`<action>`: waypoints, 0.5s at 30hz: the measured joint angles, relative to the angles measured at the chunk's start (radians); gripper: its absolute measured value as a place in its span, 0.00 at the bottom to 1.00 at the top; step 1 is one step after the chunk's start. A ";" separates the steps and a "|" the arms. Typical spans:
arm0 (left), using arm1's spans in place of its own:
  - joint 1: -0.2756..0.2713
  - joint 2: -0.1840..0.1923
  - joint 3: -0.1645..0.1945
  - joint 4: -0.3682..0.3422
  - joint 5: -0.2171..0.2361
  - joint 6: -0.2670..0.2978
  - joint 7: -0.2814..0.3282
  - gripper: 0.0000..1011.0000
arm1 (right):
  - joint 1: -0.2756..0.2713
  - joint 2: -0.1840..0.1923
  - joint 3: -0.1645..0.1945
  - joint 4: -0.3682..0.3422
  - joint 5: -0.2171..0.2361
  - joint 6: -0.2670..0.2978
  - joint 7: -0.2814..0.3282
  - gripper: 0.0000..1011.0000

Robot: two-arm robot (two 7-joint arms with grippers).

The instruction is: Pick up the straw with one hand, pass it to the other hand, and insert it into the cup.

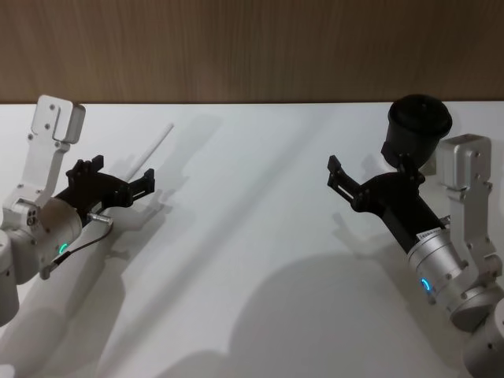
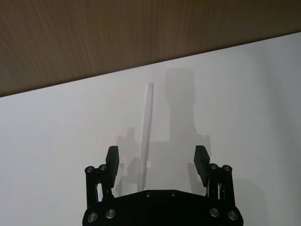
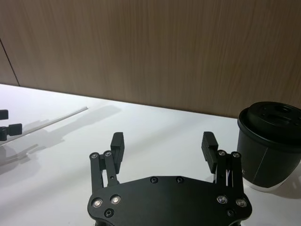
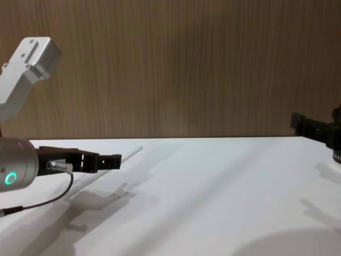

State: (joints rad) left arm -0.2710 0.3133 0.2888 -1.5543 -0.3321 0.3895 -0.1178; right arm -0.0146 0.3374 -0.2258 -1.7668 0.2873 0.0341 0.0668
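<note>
Background: a wood-panelled wall [image 1: 236, 47] runs behind everything you see.
Surface: a white table [image 1: 252, 268] is crossed by the long shadows of both arms.
Left gripper: the left gripper [image 1: 126, 172] hangs low over the table's left side, with its jaws spread wide and gripping nothing. Its silver wrist carries a green ring [image 4: 9, 178].
Right gripper: the right gripper [image 1: 370, 169] is on the right side, with its jaws spread wide and empty.
Cup: the black lidded cup [image 1: 417, 126] stands upright at the far right, just beside one finger of the right gripper. In the head view that gripper partly covers it. Your right wrist view shows its side clearly.
Straw: the white straw [image 2: 146, 127] lies flat on the table. Your left wrist view shows it running between the left gripper's fingers, touching neither. In the head view its near end is hidden under that gripper.
Cable: a thin black cable [image 1: 83, 239] with a metal plug loops from the left wrist.
</note>
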 joint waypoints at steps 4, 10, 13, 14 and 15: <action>0.002 -0.007 -0.002 0.009 0.004 -0.015 0.000 0.99 | 0.000 0.000 0.000 0.000 0.000 0.000 0.000 0.99; 0.003 -0.015 -0.006 0.019 0.007 -0.033 -0.002 0.99 | 0.000 0.000 0.000 0.000 0.000 0.000 0.000 0.99; 0.004 -0.019 -0.009 0.026 0.009 -0.041 -0.004 0.99 | 0.000 0.000 0.000 0.000 0.000 0.000 0.000 0.99; 0.004 -0.020 -0.009 0.027 0.010 -0.042 -0.005 0.99 | 0.000 0.000 0.000 0.000 0.000 0.000 0.000 0.99; 0.004 -0.020 -0.009 0.028 0.010 -0.043 -0.005 0.99 | 0.000 0.000 0.000 0.000 0.000 0.000 0.000 0.99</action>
State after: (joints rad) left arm -0.2674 0.2928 0.2797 -1.5263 -0.3218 0.3462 -0.1233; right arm -0.0147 0.3375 -0.2259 -1.7668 0.2874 0.0341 0.0668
